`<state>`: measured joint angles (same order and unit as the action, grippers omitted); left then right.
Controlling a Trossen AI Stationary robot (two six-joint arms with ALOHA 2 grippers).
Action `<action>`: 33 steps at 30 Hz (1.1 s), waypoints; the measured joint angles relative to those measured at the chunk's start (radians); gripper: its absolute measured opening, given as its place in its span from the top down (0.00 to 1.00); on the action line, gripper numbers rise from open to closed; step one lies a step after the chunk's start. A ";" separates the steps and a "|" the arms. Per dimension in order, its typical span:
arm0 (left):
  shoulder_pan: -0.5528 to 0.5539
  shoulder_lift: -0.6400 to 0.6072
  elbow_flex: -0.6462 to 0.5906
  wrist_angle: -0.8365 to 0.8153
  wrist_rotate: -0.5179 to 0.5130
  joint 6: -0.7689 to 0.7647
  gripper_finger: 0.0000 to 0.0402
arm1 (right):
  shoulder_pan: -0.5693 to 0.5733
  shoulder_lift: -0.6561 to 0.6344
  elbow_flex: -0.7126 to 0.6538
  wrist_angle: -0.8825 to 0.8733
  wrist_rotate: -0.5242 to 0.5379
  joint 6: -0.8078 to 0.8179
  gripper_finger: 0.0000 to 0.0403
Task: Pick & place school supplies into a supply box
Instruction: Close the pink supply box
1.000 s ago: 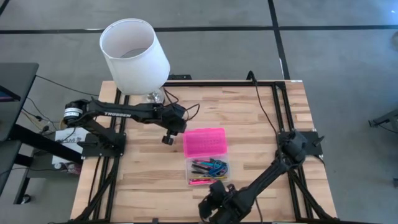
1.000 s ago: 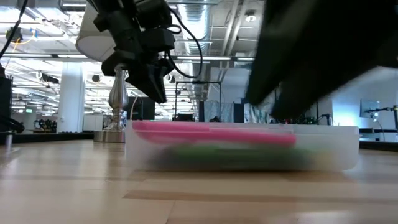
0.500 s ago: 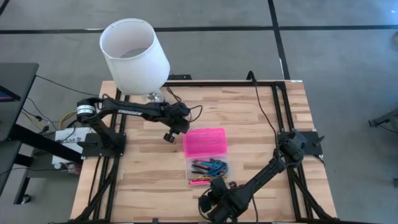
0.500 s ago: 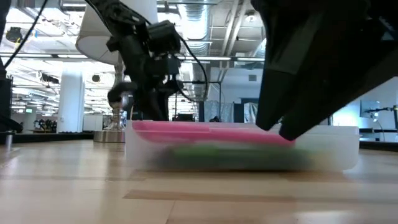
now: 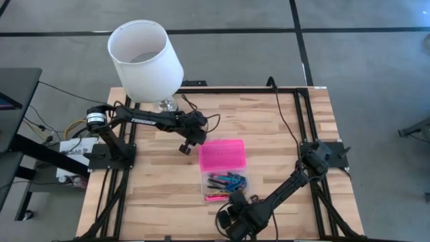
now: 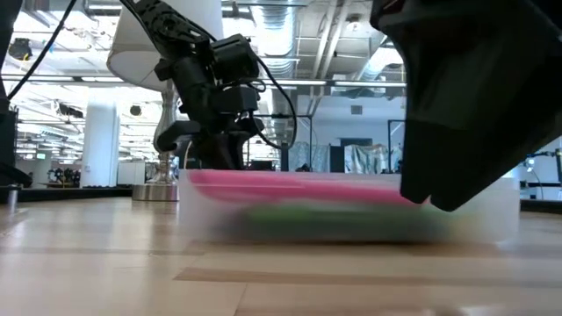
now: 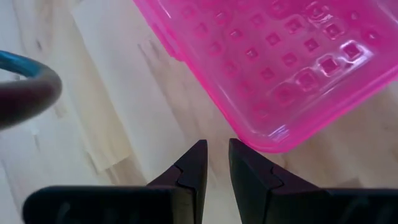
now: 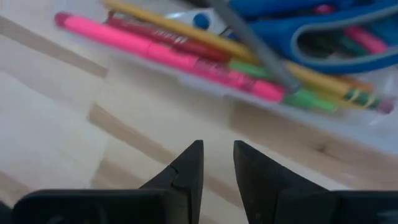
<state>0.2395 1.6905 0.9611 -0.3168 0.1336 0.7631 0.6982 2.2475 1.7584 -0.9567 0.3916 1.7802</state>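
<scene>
The table [image 5: 154, 195] has a light wooden plank top bordered by black frame rails. On it lies the supply box [image 5: 224, 183], a clear base holding pens, pencils and scissors, with its pink lid [image 5: 222, 154] open flat on the wood beside it. A lamp with a white shade [image 5: 144, 60] stands at the far left corner on a metal foot [image 6: 158, 189].
</scene>
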 joint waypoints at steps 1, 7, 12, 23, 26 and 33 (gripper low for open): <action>0.000 0.000 0.000 -0.002 0.010 0.000 0.85 | -0.001 0.000 0.000 -0.012 0.000 0.000 0.80; -0.011 0.000 0.000 -0.037 0.020 -0.026 0.85 | -0.007 0.000 0.000 -0.094 0.000 0.000 0.80; -0.029 0.000 0.000 -0.121 0.023 -0.046 0.85 | -0.008 0.000 0.000 -0.128 0.000 -0.013 0.80; -0.058 -0.001 0.000 -0.229 0.129 -0.105 0.85 | -0.035 -0.002 -0.029 -0.168 0.002 -0.088 0.80; -0.070 -0.001 0.000 -0.249 0.128 -0.119 0.85 | -0.046 -0.002 -0.030 -0.179 0.003 -0.088 0.80; -0.037 -0.001 0.000 -0.283 -0.082 -0.130 0.85 | -0.027 -0.002 -0.030 -0.166 0.000 -0.062 0.80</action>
<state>0.2027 1.6894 0.9611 -0.5994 0.0521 0.6334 0.6708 2.2456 1.7283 -1.1226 0.3912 1.7186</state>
